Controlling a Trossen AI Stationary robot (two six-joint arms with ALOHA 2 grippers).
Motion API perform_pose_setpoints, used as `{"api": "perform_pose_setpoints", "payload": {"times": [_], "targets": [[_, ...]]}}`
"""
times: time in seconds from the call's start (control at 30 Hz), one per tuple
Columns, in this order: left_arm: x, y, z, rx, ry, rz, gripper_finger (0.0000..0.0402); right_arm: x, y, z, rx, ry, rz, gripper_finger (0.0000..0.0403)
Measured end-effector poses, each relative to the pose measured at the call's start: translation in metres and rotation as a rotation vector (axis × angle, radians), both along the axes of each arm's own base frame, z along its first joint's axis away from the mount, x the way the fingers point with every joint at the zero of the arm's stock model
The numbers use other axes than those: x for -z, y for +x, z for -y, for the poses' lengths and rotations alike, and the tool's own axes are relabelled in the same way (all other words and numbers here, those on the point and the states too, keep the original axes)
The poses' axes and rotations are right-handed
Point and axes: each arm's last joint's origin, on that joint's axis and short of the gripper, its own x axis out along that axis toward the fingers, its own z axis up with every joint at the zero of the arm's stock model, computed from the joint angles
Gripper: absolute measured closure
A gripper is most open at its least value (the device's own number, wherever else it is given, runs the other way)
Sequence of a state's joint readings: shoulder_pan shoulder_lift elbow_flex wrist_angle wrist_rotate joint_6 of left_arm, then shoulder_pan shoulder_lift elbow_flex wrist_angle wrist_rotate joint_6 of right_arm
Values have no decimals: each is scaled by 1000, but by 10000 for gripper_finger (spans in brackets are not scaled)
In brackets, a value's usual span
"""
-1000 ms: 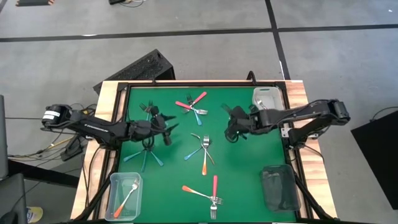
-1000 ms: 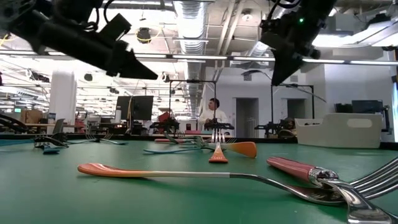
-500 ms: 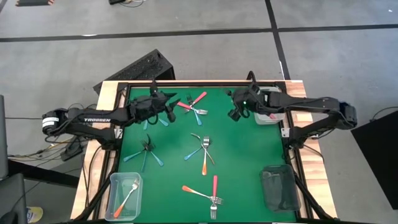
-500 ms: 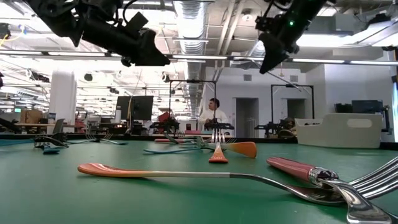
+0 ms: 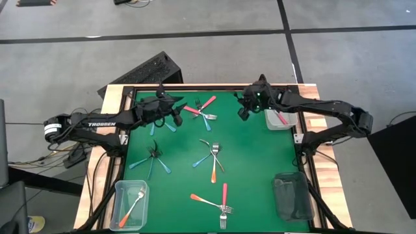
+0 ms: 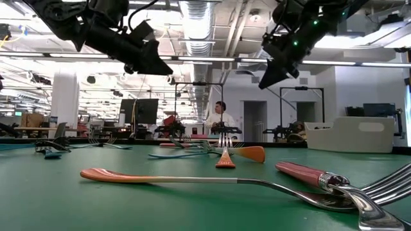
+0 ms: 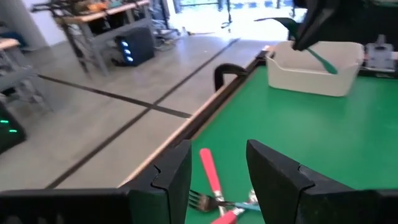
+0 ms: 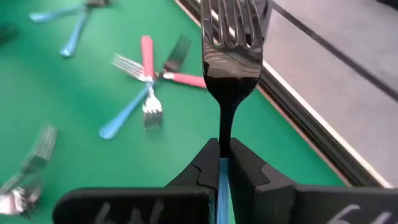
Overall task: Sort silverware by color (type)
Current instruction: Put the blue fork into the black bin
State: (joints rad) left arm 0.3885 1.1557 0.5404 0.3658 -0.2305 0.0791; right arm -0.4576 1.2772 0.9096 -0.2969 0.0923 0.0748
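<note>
My right gripper [image 5: 245, 109] [image 8: 222, 149] hangs above the table's far side, just left of the white bin [image 5: 291, 122], shut on a fork with a light blue handle. My left gripper [image 5: 175, 116] [image 7: 219, 162] is open and empty, in the air over the far-left part. Ahead of it pink-red and blue forks [image 5: 203, 110] [image 7: 214, 180] lie crossed on the green mat. Other forks lie in loose crossed groups: blue ones at the left [image 5: 153, 159], orange and blue in the middle [image 5: 212, 159], pink-red and orange near the front [image 5: 218, 200]. My right gripper pinches the fork between its two fingers by the light blue handle [image 8: 222, 177]. The fork lies across the fingers; its metal neck [image 8: 227, 118] and tines [image 8: 233, 22] stick out to one side. It is lifted clear of the table.
The white bin holds a pink-red fork [image 5: 281, 119]. A clear bin [image 5: 123, 218] at the near-left corner holds an orange fork [image 5: 132, 205]. A dark bin [image 5: 291, 195] stands near right. A black frame [image 5: 195, 87] rims the mat. A person [image 6: 221, 115] sits far behind.
Both grippers have moved from the table's middle band toward its far edge, most of it in the first half second. My left gripper went from above the blue forks at the left to the far-left part. My right gripper ended beside the white bin.
</note>
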Motion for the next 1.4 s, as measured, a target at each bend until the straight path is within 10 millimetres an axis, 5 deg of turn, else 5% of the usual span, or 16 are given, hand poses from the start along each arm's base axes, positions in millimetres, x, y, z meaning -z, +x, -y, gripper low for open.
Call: {"api": "perform_pose_setpoints", "payload": {"times": [0.4, 0.67, 0.97, 1.4], "targets": [[12, -3, 2, 9, -72, -106, 261, 5, 9, -45, -15, 200, 1, 368], [12, 0, 9, 118, -109, -91, 261, 7, -8, -109, 150, 267, -94, 368], [15, 10, 35, 254, -120, -97, 261, 10, -31, -183, 169, 425, -106, 368], [19, 16, 89, 367, -122, -141, 261, 2, -80, -256, 218, 605, -81, 368]]}}
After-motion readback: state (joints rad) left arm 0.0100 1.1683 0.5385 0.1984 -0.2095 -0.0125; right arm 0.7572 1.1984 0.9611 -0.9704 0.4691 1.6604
